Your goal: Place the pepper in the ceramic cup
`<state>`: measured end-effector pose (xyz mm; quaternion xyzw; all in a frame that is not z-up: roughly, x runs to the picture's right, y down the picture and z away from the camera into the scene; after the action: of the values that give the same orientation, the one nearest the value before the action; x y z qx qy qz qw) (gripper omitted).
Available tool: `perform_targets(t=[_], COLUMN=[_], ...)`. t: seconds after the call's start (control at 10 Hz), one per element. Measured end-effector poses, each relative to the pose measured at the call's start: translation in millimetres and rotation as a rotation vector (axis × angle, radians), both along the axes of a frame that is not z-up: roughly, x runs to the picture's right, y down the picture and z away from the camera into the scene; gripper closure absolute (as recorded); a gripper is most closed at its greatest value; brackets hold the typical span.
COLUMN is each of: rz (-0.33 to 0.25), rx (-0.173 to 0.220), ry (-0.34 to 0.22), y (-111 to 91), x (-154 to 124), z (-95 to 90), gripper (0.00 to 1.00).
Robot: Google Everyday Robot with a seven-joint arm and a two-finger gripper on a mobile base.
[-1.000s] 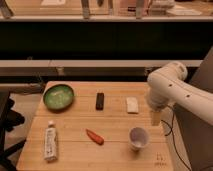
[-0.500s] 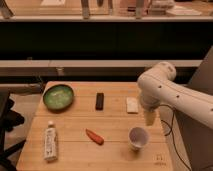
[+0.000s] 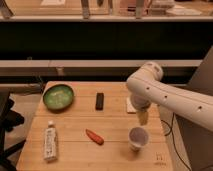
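The pepper [image 3: 94, 136], a small red-orange tapered piece, lies on the wooden table [image 3: 75, 125] near the front middle. The ceramic cup [image 3: 138, 137], small, white and handleless, stands upright at the front right, about a hand's width right of the pepper. The white arm reaches in from the right and bends down over the table. My gripper [image 3: 143, 119] hangs at its end just above and behind the cup, well to the right of the pepper and not touching it.
A green bowl [image 3: 58, 96] sits at the back left. A black bar [image 3: 100, 100] lies at the back middle. A white tube [image 3: 50, 141] lies at the front left. A white block [image 3: 130, 106] is partly hidden behind the arm.
The arm has swung left from the table's right edge to over the table, and the gripper now hangs just behind the cup. The pepper and cup have not moved.
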<state>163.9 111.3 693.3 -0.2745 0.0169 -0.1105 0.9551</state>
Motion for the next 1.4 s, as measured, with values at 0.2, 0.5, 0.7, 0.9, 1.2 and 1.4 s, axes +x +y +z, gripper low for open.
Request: perform_targets(t=[0.2,0.5,0.7,0.9,1.2,1.4], rz=[-0.021,-0.059,-0.067,-0.078,-0.091,-0.108], rx=[0.002,-0.002,-0.009,-0.011,-0.015,-0.018], ry=[-0.016,-0.041,-0.056,-0.075,-0.095,-0.11], y=[5,9,17,23,30,36], x=[-22,-38,-46,-71,-92,-93], z=[3.4,4.6,8.2,12.1,12.1,15.8], gripper=[0.2,0.2,0.2,0.2,0.2,0.2])
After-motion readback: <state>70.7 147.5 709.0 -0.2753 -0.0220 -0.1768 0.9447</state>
